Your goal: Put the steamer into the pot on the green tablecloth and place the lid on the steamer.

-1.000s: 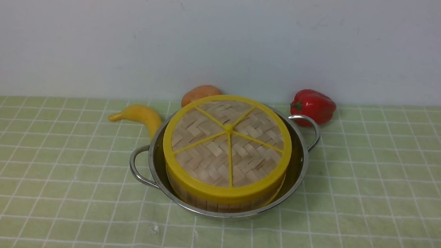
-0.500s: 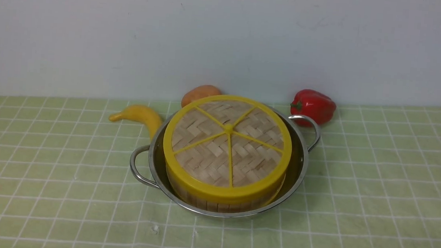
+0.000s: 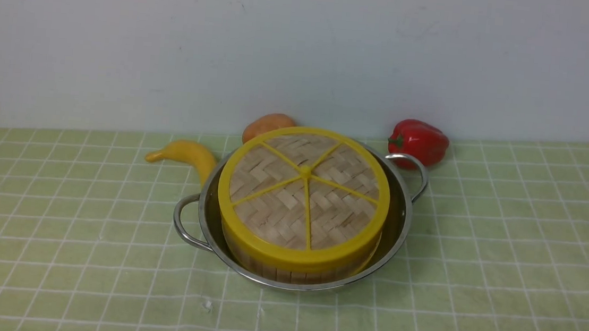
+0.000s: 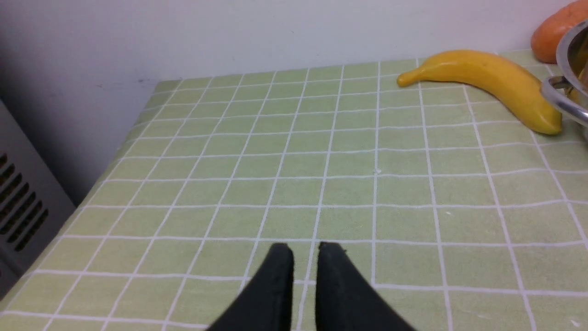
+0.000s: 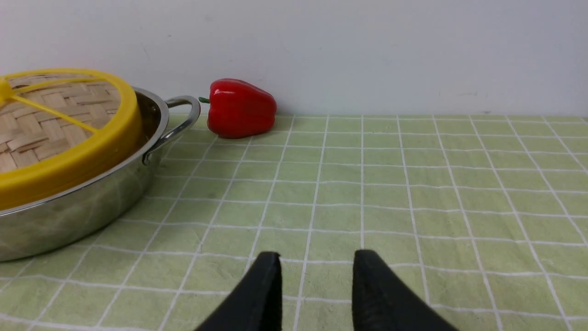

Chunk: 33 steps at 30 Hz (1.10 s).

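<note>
The shiny steel pot (image 3: 401, 217) stands on the green tablecloth (image 3: 505, 258) in the front view. The bamboo steamer (image 3: 290, 274) sits inside it, wooden wall showing under the yellow rim. The woven lid (image 3: 304, 190) lies flat on top of the steamer. Neither arm shows in the front view. In the left wrist view my left gripper (image 4: 305, 248) hovers over bare cloth away from the pot's handle (image 4: 565, 99), jaws a narrow gap apart with nothing between. My right gripper (image 5: 317, 257) is open and empty over the cloth, to the right of the pot (image 5: 69, 216) and lid (image 5: 69, 156).
A yellow banana (image 3: 186, 154) lies against the pot's left side. An orange round fruit (image 3: 266, 124) sits behind the pot, and a red bell pepper (image 3: 418, 142) by the wall at its right handle. A grey vented panel (image 4: 18, 207) stands beyond the cloth's left edge.
</note>
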Each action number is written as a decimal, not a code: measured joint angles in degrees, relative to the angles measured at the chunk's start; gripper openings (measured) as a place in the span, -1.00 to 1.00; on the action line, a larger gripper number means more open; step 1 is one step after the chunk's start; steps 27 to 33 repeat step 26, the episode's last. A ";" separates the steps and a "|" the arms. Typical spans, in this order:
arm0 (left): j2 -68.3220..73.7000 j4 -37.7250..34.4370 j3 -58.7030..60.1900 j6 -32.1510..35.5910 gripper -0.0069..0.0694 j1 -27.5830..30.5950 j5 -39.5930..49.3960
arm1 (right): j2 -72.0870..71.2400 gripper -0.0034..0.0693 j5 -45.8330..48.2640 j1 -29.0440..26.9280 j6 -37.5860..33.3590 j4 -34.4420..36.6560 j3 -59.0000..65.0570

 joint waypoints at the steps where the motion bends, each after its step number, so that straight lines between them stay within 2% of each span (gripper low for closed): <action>1: 0.00 0.00 0.00 0.00 -0.62 0.00 0.00 | 0.00 -0.25 0.00 0.00 0.00 0.00 0.00; 33: 0.00 0.00 0.00 0.00 -0.51 0.00 0.00 | 0.00 -0.25 0.00 0.00 0.00 0.00 0.00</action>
